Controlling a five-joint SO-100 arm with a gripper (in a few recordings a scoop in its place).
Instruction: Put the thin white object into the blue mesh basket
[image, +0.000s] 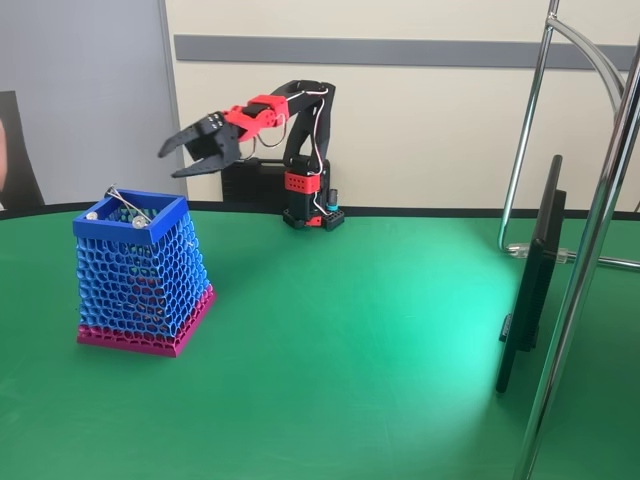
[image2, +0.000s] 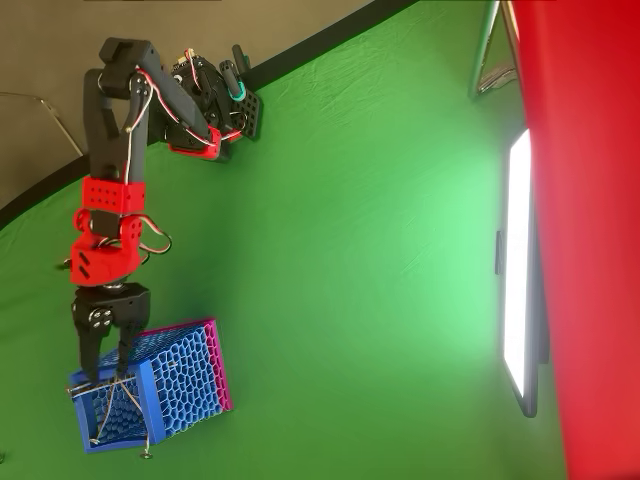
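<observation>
One blue mesh basket (image: 140, 275) stands at the left of the fixed view on the green table (image: 350, 350). It is a tapered square of honeycomb mesh with a solid blue rim and a magenta band at its base. In the overhead view the same basket (image2: 180, 375) sits in the lower left of the frame, tipped in perspective so its open mouth faces left.

Across that mouth lie thin things. In the fixed view one grey metallic rod (image: 130, 207) with small silvery round pieces rests slanted on the far left part of the rim, one end poking above it. In the overhead view one thin white object (image2: 128, 379), a slender pale strand, runs across the basket's opening inside the rim; a second pale line crosses near it, and which of them is the rod cannot be told there.

One black and red arm rises from its base at the table's far edge, in the upper middle of the fixed view. Its single gripper (image: 185, 158) hangs in the air above and just right of the basket, with the two black fingers spread apart and nothing between them. In the overhead view the gripper (image2: 104, 375) points down the frame, fingertips over the basket's rim.
</observation>
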